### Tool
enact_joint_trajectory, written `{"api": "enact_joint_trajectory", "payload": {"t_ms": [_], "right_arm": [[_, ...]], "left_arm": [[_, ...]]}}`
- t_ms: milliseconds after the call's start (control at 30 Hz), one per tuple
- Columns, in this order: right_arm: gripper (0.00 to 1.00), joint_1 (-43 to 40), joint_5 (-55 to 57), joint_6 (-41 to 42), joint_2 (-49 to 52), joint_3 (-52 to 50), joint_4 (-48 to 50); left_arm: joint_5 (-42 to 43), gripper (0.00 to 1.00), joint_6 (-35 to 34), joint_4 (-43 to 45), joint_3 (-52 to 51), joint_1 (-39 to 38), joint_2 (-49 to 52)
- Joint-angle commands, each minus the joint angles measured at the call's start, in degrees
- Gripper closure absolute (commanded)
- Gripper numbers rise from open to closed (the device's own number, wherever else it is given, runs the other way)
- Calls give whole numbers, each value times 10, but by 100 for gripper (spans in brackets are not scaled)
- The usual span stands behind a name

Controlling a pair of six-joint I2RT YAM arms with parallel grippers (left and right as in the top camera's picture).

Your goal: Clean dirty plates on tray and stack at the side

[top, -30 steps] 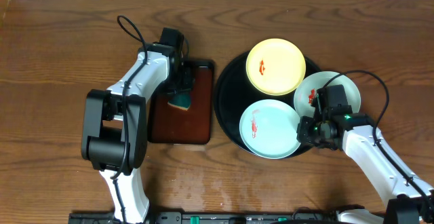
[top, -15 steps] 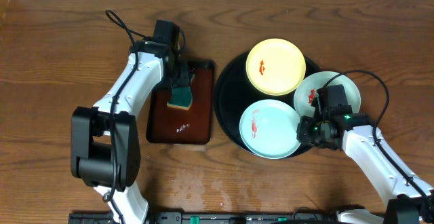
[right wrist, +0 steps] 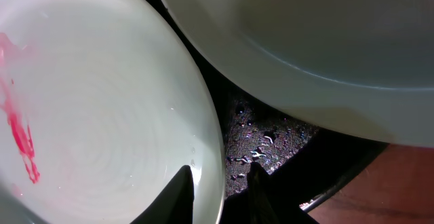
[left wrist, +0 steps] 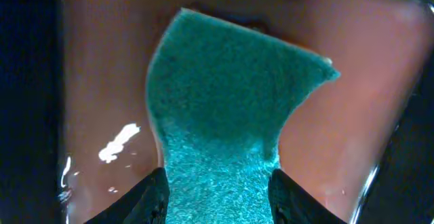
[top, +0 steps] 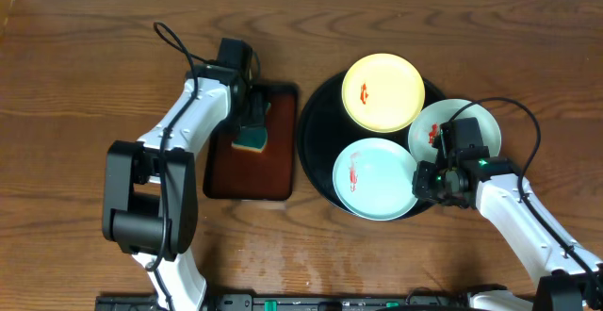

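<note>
Now: near mint plate [top: 375, 179], red smear on its face, lies on the black tray [top: 316, 132], spreading left from my right fingertips. Its rim passes between them, so my right gripper [right wrist: 220, 190] stands astride that rim, jaws parted, not pinching. The second mint plate [top: 468, 118] sits just ahead and to the right of those fingers, and the yellow plate [top: 382, 91] farther ahead. My left gripper [left wrist: 220, 200] is part open over the green sponge [left wrist: 230, 102], which juts forward from the fingers over the brown tray [top: 247, 174], well apart from every plate. Judgement: right arm is nearer to steady the plate; the wipe turns on carrying the sponge rightward to the smear.
</note>
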Motion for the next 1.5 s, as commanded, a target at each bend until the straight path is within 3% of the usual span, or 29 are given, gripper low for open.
{"api": "enact_joint_trajectory", "payload": {"t_ms": [0,400,600,667,767,1033,1267,1467], "right_arm": [[75,6,3,2,1,-3,0],[76,6,3,2,1,-3,2],[79,6,3,2,1,-3,1],[79,6,3,2,1,-3,1],[75,6,3,-5,1,-3,2],[70,6,14,-8,1,-4,-1],[75,6,14,-8,1,-17,10],[89,6,13,-1,1,-28,28]], "left_arm": [[-9,51,3,10,-10,-5,8],[-13,54,0,47,-46,-5,8],[-13,67,1,47,-47,-5,8],[-13,66,0,47,-48,-5,8],[-13,56,0,49,-50,-5,8],[-13,51,0,58,-55,-5,8],[-13,51,0,62,-58,-5,8],[-13,51,0,62,-58,-5,8]]}}
